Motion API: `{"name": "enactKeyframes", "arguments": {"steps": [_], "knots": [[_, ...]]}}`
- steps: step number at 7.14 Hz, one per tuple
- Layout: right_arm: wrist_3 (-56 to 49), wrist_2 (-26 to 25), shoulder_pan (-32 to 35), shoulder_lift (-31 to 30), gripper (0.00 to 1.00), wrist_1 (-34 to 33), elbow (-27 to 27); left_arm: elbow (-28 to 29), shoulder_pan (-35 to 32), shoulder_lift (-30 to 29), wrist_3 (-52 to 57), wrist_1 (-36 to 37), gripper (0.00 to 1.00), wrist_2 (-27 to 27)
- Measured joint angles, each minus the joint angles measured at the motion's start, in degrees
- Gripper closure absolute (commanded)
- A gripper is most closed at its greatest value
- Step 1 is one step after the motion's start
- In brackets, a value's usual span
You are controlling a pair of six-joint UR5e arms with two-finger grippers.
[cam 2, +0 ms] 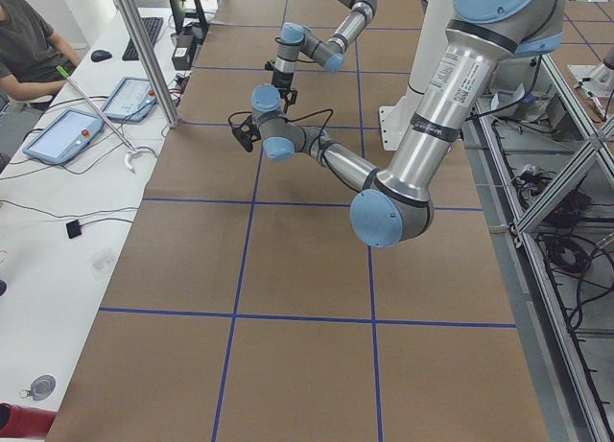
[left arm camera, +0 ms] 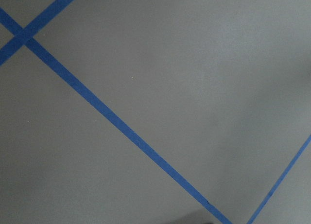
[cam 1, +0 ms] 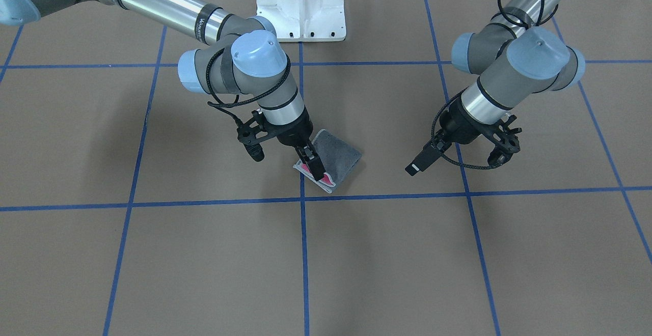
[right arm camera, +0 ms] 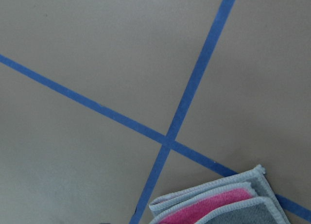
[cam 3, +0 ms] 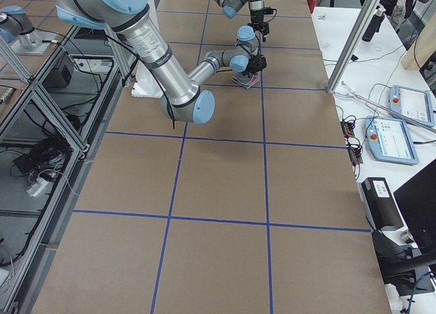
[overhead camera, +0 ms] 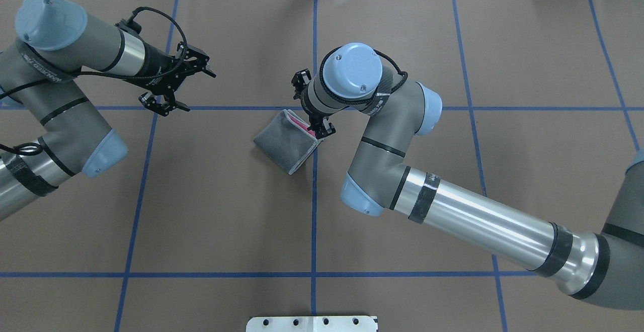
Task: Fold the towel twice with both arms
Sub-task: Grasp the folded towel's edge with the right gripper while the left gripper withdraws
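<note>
The towel (overhead camera: pixel 288 142) lies folded near the table's middle, dark grey face up. Pink layers and the light grey border show along its open edge. It also shows in the front view (cam 1: pixel 338 155). My right gripper (cam 1: pixel 315 167) points down at that open edge, with its fingers still open above the pink-and-grey layers. From overhead, the right gripper (overhead camera: pixel 318 126) stands at the towel's right corner. The right wrist view shows the layered towel corner (right arm camera: pixel 228 202). My left gripper (overhead camera: pixel 201 92) is open and empty, held above the table well to the left of the towel; it also shows in the front view (cam 1: pixel 507 147).
Brown paper covers the table, marked with a grid of blue tape lines (overhead camera: pixel 314 211). The white pedestal base (cam 1: pixel 301 7) stands at the robot's side. An operator's bench with tablets (cam 2: pixel 67 135) runs along the far edge.
</note>
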Motion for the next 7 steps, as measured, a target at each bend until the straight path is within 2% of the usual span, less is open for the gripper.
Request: {"name": "enactKeyframes", "arguments": {"steps": [1, 7], "knots": [[-4.05, 0.11, -0.64, -0.15, 0.32, -0.17, 0.0, -0.11, -0.03, -0.01, -0.02, 0.06, 0.0, 0.02], [-19.86, -0.31, -2.1, -1.28, 0.41, -3.31, -0.07, -0.34, -0.01, -0.05, -0.09, 0.16, 0.0, 0.09]]}}
